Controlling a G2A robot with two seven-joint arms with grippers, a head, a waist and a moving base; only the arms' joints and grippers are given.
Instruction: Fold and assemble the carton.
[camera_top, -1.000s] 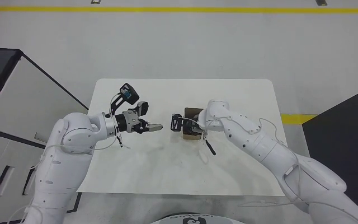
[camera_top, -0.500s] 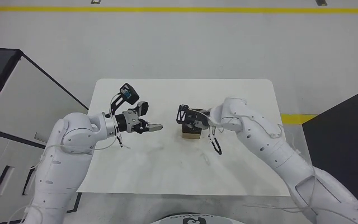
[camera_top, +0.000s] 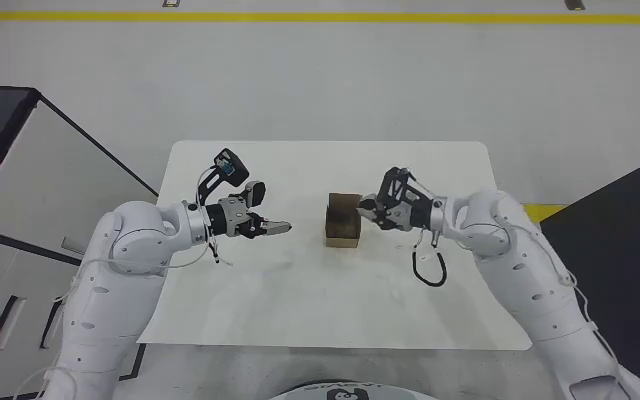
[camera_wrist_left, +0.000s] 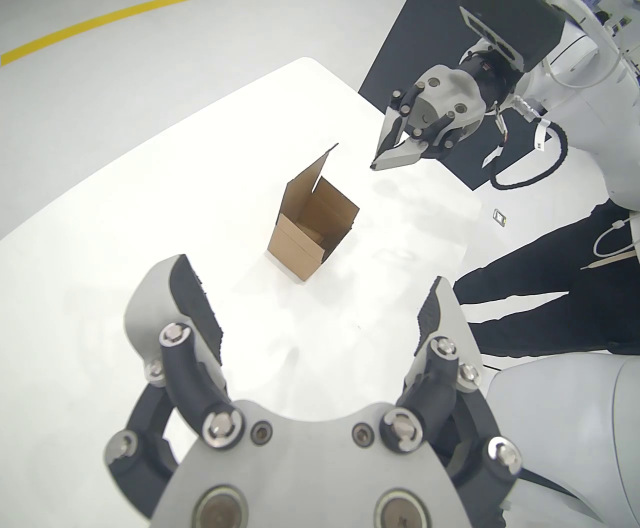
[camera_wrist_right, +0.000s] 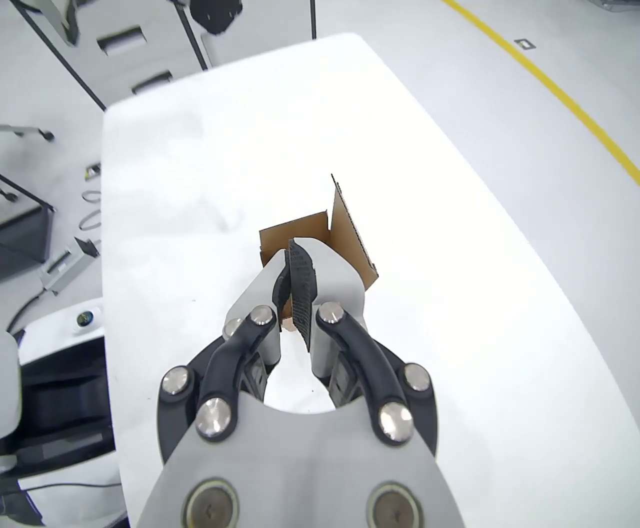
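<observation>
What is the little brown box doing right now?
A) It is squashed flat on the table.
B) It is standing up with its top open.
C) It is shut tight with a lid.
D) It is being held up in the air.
B: the carton stands upright on the table, its top is open so you can see inside, and one flap sticks up.
</observation>
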